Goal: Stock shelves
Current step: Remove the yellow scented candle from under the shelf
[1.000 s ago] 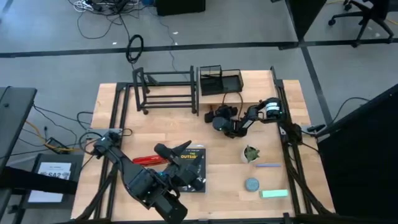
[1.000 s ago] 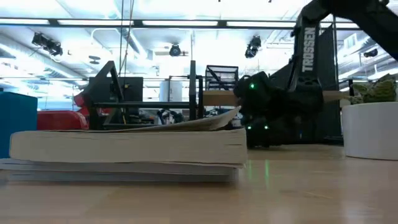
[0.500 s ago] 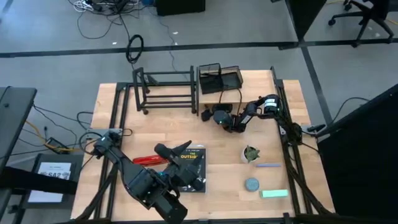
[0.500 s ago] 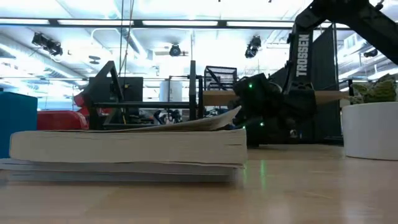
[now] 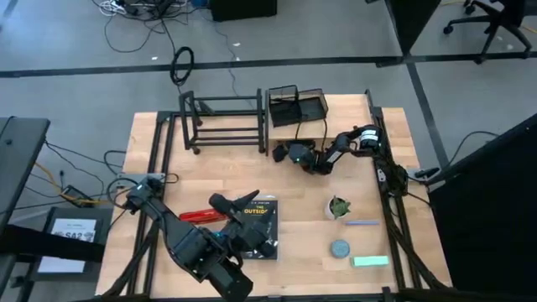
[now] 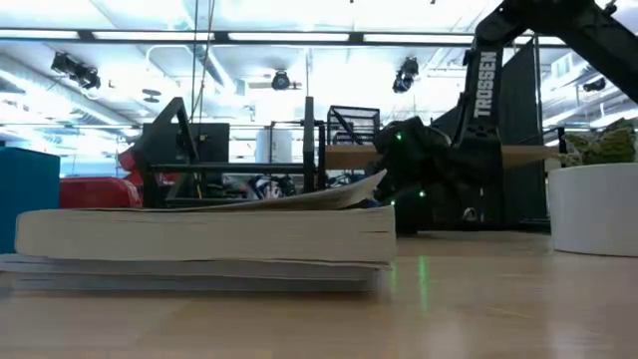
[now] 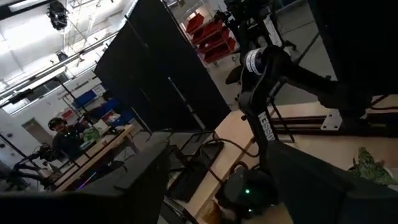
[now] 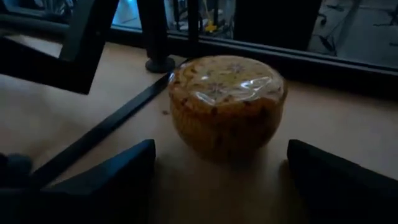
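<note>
A round yellowish bowl sealed with clear film [image 8: 227,106] stands on the table by a black shelf leg [image 8: 155,37]. My right gripper [image 8: 221,171] is open low over the table, a finger on either side of the bowl and short of it; in the high view it [image 5: 285,153] is near the wooden plank shelf [image 6: 344,157]. The black tube rack [image 5: 222,122] stands at the far left. My left gripper [image 5: 237,200] waits open above a black book [image 5: 258,226].
A black mesh organizer [image 5: 298,107] sits at the far edge beside the rack. A small plant in a white pot [image 5: 338,206], a pale bar [image 5: 362,222], a round grey disc [image 5: 339,248] and a green block [image 5: 370,261] lie near right. A red object [image 5: 197,216] lies under the left arm.
My right gripper has barely moved, staying low over the table close to the shelves.
</note>
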`<move>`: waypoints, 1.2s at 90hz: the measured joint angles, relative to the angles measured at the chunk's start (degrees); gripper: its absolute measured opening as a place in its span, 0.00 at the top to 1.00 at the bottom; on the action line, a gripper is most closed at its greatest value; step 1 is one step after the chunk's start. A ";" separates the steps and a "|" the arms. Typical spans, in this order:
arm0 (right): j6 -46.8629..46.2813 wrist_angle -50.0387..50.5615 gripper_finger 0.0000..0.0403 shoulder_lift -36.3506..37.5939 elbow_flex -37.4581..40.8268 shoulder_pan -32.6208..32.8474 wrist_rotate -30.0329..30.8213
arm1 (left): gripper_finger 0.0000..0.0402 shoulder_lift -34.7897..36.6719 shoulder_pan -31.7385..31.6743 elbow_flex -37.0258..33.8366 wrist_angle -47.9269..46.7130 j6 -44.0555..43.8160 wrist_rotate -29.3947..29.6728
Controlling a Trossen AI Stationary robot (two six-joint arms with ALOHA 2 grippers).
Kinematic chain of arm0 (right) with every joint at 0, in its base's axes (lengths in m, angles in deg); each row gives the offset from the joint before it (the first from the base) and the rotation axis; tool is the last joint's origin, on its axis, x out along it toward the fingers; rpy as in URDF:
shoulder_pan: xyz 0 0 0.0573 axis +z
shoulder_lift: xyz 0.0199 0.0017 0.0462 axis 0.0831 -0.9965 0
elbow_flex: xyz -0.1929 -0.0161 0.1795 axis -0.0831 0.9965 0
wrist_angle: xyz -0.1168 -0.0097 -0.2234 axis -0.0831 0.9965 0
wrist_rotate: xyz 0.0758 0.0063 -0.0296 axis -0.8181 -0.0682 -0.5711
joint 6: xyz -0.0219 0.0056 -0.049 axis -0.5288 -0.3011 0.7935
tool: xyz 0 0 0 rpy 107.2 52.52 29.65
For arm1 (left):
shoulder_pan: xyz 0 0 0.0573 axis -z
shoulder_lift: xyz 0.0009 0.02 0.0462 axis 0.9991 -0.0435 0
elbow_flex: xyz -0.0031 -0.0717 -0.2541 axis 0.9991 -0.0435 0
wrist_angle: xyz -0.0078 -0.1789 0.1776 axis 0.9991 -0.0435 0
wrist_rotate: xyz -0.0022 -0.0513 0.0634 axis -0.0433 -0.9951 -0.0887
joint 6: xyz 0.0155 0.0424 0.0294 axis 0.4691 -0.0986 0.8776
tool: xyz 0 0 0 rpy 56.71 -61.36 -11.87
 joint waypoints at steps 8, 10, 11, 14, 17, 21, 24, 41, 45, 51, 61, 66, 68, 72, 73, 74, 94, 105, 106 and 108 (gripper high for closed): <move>-1.44 2.23 0.13 1.36 0.01 -0.29 -0.89 | 0.38 0.00 0.00 0.00 0.00 -0.03 0.02; -1.67 2.57 0.13 1.57 0.01 -0.37 -1.11 | 0.38 0.00 0.00 0.00 0.02 -0.05 0.02; -1.70 2.75 0.13 1.69 0.01 -0.43 -1.26 | 0.38 0.00 0.00 0.00 0.02 -0.07 0.02; -1.65 3.29 0.13 1.94 0.01 -0.53 -1.96 | 0.38 0.00 0.00 0.00 0.02 -0.11 0.00; -1.14 3.23 0.13 2.02 0.03 -0.55 -2.71 | 0.38 0.00 0.00 0.00 0.02 -0.18 0.00; -0.06 2.66 0.13 2.04 0.10 -0.61 -3.86 | 0.38 0.00 0.02 0.00 0.01 -0.19 -0.01; 0.56 2.61 0.13 2.08 0.12 -0.64 -4.62 | 0.38 0.00 0.00 0.00 0.01 -0.21 -0.23; 3.68 2.82 0.14 2.89 0.25 -1.34 -9.97 | 0.38 0.00 0.00 0.00 0.00 -0.24 -0.92; 4.91 2.66 0.14 3.24 0.39 -1.83 -12.25 | 0.38 0.00 0.01 0.00 0.00 -0.24 -0.96; 6.50 3.51 0.14 4.66 1.08 -2.45 -16.63 | 0.38 0.00 0.02 0.00 0.00 -0.24 -1.04; 9.46 4.30 0.14 7.12 2.87 -3.68 -23.65 | 0.38 0.00 -0.02 0.02 0.00 -0.22 -1.26; 10.52 4.76 0.14 8.15 3.74 -4.31 -27.12 | 0.38 0.00 -0.07 0.02 -0.02 -0.24 -1.31; 11.03 4.76 0.14 8.48 4.08 -4.57 -28.46 | 0.38 0.00 -0.07 0.02 0.00 -0.24 -1.33; 12.08 4.81 0.14 9.18 4.68 -5.04 -30.90 | 0.38 0.00 -0.07 0.02 0.00 -0.20 -1.33; 12.37 4.85 0.14 9.37 4.89 -5.12 -31.65 | 0.38 0.00 -0.07 0.02 0.01 -0.21 -1.34; 12.68 4.88 0.14 9.56 5.07 -5.21 -32.44 | 0.38 0.00 -0.07 0.02 0.02 -0.22 -1.34; 13.25 9.84 0.14 14.26 7.33 -4.81 -31.15 | 0.38 0.00 -0.09 0.02 0.15 -0.24 -1.31; 7.65 11.32 0.14 14.00 7.24 -4.50 -21.62 | 0.38 0.00 -0.24 0.02 0.15 -0.26 -1.31; 7.45 11.06 0.14 13.81 7.24 -4.57 -21.41 | 0.38 0.00 -0.26 0.02 0.15 -0.26 -1.31; 7.06 10.46 0.14 13.41 7.21 -4.70 -21.27 | 0.38 0.00 -0.31 0.02 0.15 -0.24 -1.31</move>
